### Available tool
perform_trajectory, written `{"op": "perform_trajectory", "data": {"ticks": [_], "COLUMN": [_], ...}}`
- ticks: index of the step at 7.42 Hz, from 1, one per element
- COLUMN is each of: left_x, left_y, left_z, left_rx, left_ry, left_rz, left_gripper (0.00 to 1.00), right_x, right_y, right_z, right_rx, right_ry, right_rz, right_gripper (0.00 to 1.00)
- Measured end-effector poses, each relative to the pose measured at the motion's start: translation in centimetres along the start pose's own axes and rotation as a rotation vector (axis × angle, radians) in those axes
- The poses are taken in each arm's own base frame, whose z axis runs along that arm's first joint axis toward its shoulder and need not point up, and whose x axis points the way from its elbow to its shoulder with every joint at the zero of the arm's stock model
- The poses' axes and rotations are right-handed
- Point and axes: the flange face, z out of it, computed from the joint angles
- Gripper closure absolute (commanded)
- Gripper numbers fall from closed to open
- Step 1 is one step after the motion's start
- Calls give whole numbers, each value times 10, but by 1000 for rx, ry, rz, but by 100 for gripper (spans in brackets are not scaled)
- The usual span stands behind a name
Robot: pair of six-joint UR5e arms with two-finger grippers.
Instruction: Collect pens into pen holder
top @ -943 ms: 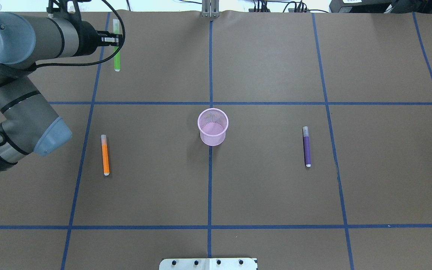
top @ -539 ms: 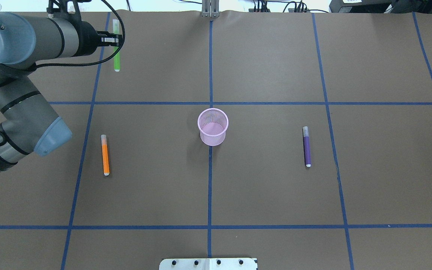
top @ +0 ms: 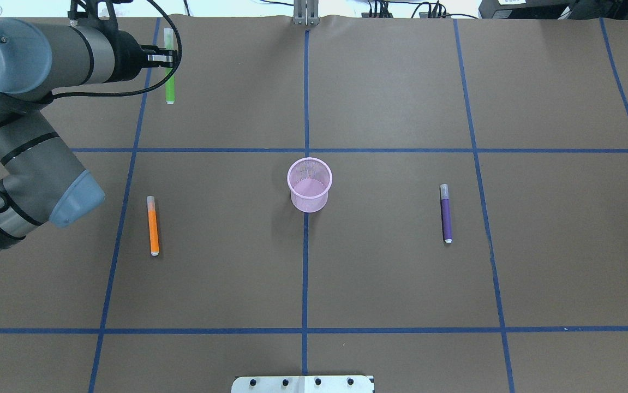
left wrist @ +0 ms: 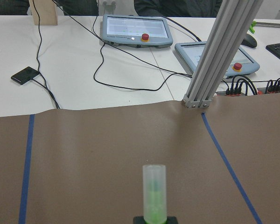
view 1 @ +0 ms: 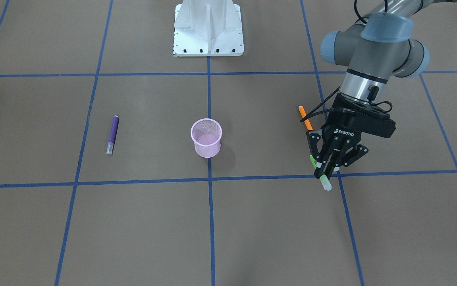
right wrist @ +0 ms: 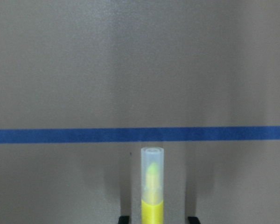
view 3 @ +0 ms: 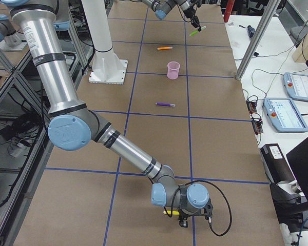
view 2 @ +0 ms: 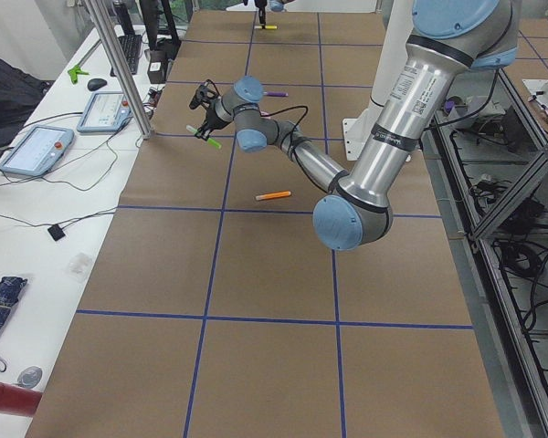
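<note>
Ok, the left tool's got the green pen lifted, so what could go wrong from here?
The left tool grips the green pen crosswise and tilted, not upright; lowered like that, it may catch the rim of the holder and tip it over. Both pen ends stick out past the tool, so it might swivel in the grip on the way to the middle. The orange pen lies on the arm's side; a low pass could nudge it.

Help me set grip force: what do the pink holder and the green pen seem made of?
Pen holder: apparently painted wire mesh, matte pink; see-through lattice walls. Green pen: likely smooth plastic; its frosted translucent cap shows the tip.
</note>
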Motion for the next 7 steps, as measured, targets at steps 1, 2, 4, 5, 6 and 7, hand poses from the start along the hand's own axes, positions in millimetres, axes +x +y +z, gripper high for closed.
{"op": "perform_trajectory", "data": {"ticks": [1, 2, 4, 5, 6, 7], "left_x": [0, 0, 1, 1, 1, 2], "left_y": [0, 0, 0, -1, -1, -2], "left_z": [0, 0, -1, -1, -2, -3], "left_rx": [0, 1, 1, 2, 3, 4], "left_ry": [0, 1, 2, 3, 3, 4], "left_rz": [0, 0, 0, 0, 0, 0], "left_gripper": [100, 100, 100, 100, 100, 100], "right_x": [0, 0, 0, -1, -1, -1], "right_y": [0, 0, 1, 0, 0, 0], "right_z": [0, 1, 1, 1, 1, 1], "right_rx": [-1, -2, -2, -2, -2, -2], "right_ry": [0, 1, 3, 3, 3, 2], "right_rz": [0, -1, -1, -2, -2, -1], "right_gripper": [56, 71, 100, 100, 100, 100]}}
